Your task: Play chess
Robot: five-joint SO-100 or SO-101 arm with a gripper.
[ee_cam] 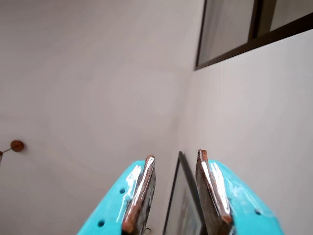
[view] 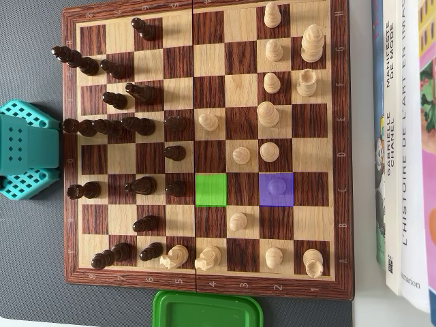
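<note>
Turquoise gripper (ee_cam: 175,159) points up at bare walls, its jaws parted and empty; a picture frame (ee_cam: 182,205) shows between them.

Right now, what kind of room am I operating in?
Probably a home or study, not a lab. The wrist view shows plain white walls, a dark-framed window and a framed picture between the open fingers. In the overhead view, French books lie beside the chessboard.

Grey table (view: 27,286): chessboard (view: 204,278), books (view: 402,136), green lid (view: 208,312).
</note>
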